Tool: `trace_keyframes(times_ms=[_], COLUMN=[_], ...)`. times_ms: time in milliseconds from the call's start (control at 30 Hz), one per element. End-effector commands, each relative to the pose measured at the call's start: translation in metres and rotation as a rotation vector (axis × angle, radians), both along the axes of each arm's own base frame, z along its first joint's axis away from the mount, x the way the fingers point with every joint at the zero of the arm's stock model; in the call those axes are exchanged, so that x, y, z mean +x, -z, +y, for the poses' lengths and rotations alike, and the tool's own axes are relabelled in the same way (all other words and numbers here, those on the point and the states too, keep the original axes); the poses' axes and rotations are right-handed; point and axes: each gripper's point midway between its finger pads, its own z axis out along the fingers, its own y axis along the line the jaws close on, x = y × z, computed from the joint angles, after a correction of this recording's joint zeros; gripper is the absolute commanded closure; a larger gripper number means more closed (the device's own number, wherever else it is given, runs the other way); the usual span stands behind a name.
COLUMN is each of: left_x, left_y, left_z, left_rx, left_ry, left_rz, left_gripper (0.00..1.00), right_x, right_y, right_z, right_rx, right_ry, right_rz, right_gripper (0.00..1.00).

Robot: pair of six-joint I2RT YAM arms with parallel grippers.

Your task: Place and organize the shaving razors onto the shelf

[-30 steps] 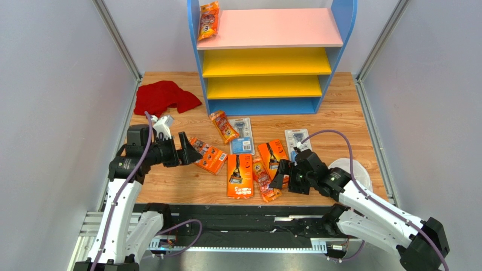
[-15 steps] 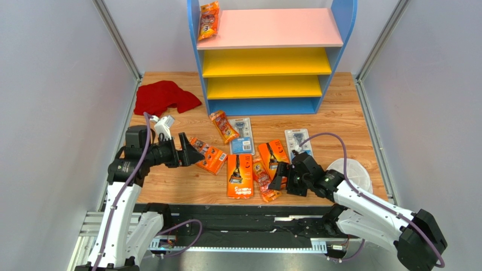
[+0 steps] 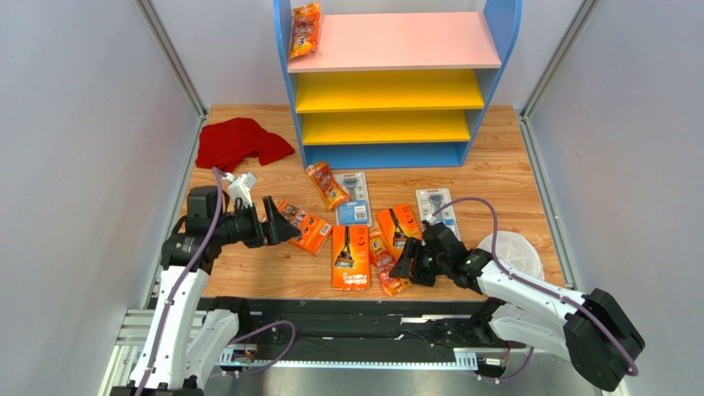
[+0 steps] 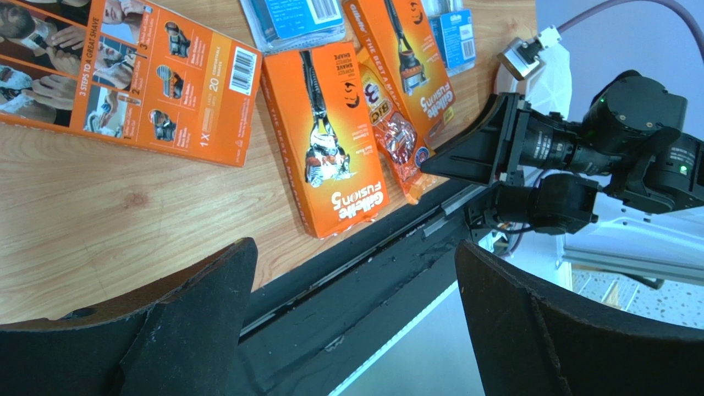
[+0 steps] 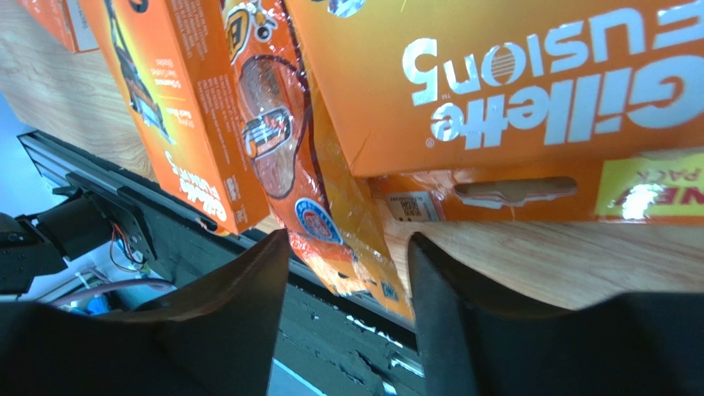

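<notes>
The shelf (image 3: 397, 41) stands at the back, with one orange bag (image 3: 304, 29) on its pink top board. Razor packs lie on the table: an orange box (image 3: 304, 227), an orange bag (image 3: 327, 185), two grey-blue blister cards (image 3: 353, 200) (image 3: 435, 205), two orange cards (image 3: 350, 257) (image 3: 400, 227) and a narrow orange bag (image 3: 386, 262). My left gripper (image 3: 277, 221) is open and empty beside the orange box (image 4: 132, 82). My right gripper (image 3: 402, 266) is open, its jaws either side of the near end of the narrow bag (image 5: 281, 140), next to a Fusion5 card (image 5: 512, 82).
A red cloth (image 3: 240, 142) lies at the back left. A round white dish (image 3: 512, 252) sits behind my right arm. A black rail (image 3: 347, 309) runs along the table's near edge. Grey walls close both sides.
My right gripper has moved down onto the near end of the narrow orange bag. My left gripper has shifted slightly right. No pack has moved.
</notes>
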Motion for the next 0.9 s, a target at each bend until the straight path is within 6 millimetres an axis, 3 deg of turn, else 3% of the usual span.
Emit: trace_keyframes(times_ms=[0,100,133,200,600,867], left_x=[0.002,0.001,0.001,0.0,-0.004,-0.008], left_y=[-0.009,-0.009,-0.009,-0.009,-0.01,-0.016], left_z=[-0.002,-0.002,-0.002,-0.003,-0.008,-0.014], left_rx=[-0.023,-0.024,-0.025,-0.035,-0.076,-0.136], left_ry=[0.004,0.003,0.002,0.001,0.006,0.011], left_rz=[-0.038,-0.038,-0.04,-0.035,-0.029,-0.038], left_gripper=[0.01,0.01,0.01,0.01,0.01,0.01], right_x=[0.01,0.01,0.011,0.011,0.01,0.011], right_y=[-0.005,-0.003,-0.003,-0.004,-0.034,-0.08], right_z=[0.021,0.024,0.024,0.023,0.001,-0.002], right_rx=[0.085,0.092,0.092,0.089,0.066,0.141], right_ry=[-0.006,-0.013,-0.01,-0.003,0.054,0.062], right_rz=[-0.004,0.01,0.009,0.008,-0.08,-0.181], right_gripper=[0.46,0.71,0.85,0.98,1.0,1.0])
